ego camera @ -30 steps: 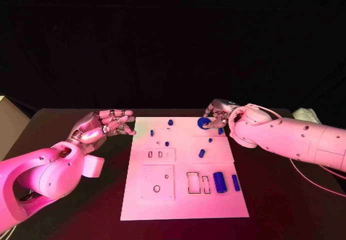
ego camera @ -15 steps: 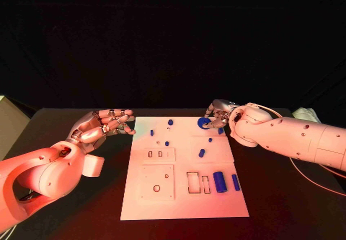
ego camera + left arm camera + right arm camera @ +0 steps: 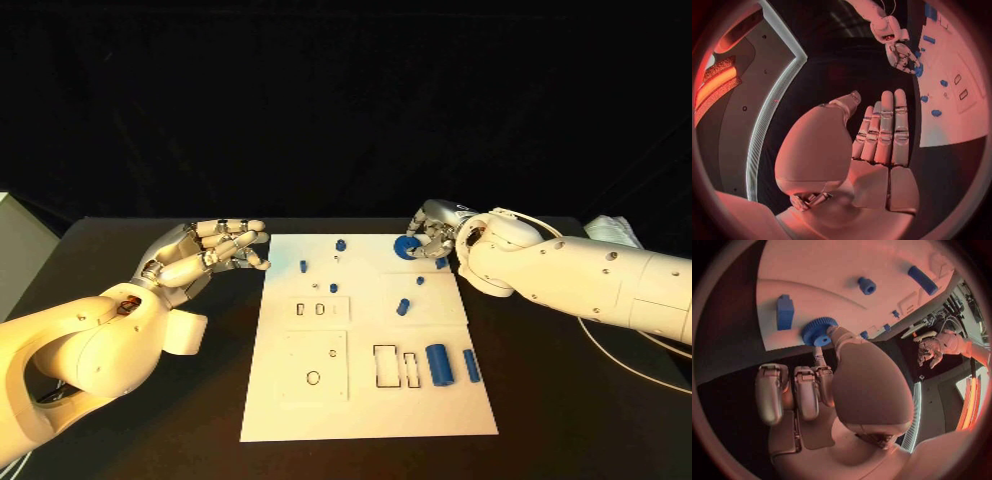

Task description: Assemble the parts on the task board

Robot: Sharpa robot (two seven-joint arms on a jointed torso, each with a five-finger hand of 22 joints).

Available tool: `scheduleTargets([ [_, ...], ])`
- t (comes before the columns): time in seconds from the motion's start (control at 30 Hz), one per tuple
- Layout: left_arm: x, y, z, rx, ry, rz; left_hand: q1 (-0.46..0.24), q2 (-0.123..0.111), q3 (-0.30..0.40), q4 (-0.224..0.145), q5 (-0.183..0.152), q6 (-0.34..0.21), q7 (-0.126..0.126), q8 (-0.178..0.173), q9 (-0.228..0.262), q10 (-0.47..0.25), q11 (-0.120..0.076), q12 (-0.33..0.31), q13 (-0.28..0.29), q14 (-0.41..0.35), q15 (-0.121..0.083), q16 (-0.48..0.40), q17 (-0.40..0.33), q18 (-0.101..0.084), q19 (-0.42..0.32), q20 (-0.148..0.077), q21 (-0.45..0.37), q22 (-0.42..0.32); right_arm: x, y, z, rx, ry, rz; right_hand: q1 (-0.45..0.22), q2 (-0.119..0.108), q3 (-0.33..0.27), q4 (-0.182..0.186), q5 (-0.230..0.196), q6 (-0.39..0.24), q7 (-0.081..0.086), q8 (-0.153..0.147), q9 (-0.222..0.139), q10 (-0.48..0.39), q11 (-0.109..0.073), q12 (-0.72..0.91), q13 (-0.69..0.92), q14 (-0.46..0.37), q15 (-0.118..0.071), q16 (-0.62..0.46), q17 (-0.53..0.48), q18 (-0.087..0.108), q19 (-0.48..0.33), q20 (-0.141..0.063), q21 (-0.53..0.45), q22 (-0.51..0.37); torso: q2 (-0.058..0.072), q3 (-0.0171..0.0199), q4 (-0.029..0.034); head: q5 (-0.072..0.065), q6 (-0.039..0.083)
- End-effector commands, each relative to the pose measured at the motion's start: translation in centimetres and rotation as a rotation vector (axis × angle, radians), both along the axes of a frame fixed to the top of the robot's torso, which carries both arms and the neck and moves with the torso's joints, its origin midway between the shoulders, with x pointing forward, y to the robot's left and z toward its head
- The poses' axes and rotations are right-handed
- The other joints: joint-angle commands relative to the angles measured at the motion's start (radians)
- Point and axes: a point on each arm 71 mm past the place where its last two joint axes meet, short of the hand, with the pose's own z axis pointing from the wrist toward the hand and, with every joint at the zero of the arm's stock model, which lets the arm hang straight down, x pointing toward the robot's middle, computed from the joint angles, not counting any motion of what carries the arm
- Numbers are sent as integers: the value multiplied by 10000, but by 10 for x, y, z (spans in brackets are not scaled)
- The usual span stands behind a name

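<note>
at the tips of the right hand [image 3: 440, 232] fingers [image 3: 837, 335], a blue gear [image 3: 408, 246] is pinched at the task board [image 3: 368, 400] far edge; the left hand [image 3: 202, 255] fingers extend nearly straight, holding nothing, beside the board.

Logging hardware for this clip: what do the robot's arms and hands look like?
Both arms are smooth white rounded shells with small dark holes. The left hand and right hand are silver, metallic and many-fingered. A thin pale cable trails along the right arm.

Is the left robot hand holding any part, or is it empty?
Empty. The left robot hand hovers beside the task board; its fingers lie straight with nothing between them.
</note>
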Motion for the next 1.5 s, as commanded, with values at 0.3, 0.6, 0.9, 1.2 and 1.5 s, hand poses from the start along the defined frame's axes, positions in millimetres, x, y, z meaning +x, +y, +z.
scheduleTargets([
  [0.3, 0, -2, 1, -85, -76, -90, -5, 76, 54, -24, -3, -14, 49, -49, -5, -75, 6, -22, 8, -76, -25, 59, 14, -11, -63, -14, 88, 25, -25, 47, 19, -268, -2256, 1359, -96, -195, 293, -38, -95, 366, -163, 277, 127, 675, -155, 173, 2192, 1011, -109, 47, 2423, -188, 659, -101, 214, 1764, -6, -7, 12, 57, 4],
  [0.6, 0, -4, 1, -103, -53, -176, -5, 76, 54, -24, -3, -14, 49, -49, -5, -75, 6, -22, 8, -76, -25, 59, 14, -11, -63, -14, 88, 25, -41, 98, 21, -157, -2540, 2478, -202, -266, 367, -38, -232, 377, -176, 294, 132, 685, -167, 180, 2202, 1012, -122, 48, 2425, -198, 676, -118, 243, 1801, -3, -24, 22, 91, -6],
  [0.9, 0, -6, 1, -118, 31, -270, -5, 76, 54, -24, -3, -14, 49, -49, -5, -75, 6, -22, 8, -76, -25, 59, 14, -11, -63, -14, 88, 25, -42, 127, 8, -280, -2267, 2885, -258, -305, 458, -73, -431, 350, -173, 291, 131, 673, -168, 159, 2188, 1012, -125, 48, 2427, -198, 677, -126, 244, 1806, 6, -29, 35, 98, -12],
  [1.2, 1, -7, 0, -145, 113, -279, -24, 75, 73, -37, -4, -16, 50, -58, -4, -79, 8, -22, 8, -88, -21, 68, 19, -11, -84, -10, 117, 45, -34, 137, -1, -515, -2001, 2873, -346, -341, 483, -65, -532, 312, -156, 278, 125, 672, -154, 154, 2188, 1014, -117, 50, 2434, -198, 674, -123, 240, 1804, 14, -10, 17, 160, -15],
  [1.5, 2, -7, -1, -150, 137, -281, -24, 75, 73, -37, -4, -16, 50, -58, -4, -79, 8, -22, 8, -88, -21, 68, 19, -11, -84, -10, 117, 45, -24, 137, -4, -754, -2069, 2644, -376, -347, 488, -58, -549, 304, -153, 276, 124, 665, -150, 144, 2180, 1014, -113, 50, 2433, -202, 681, -121, 253, 1820, 1, -2, 34, 187, -31],
])
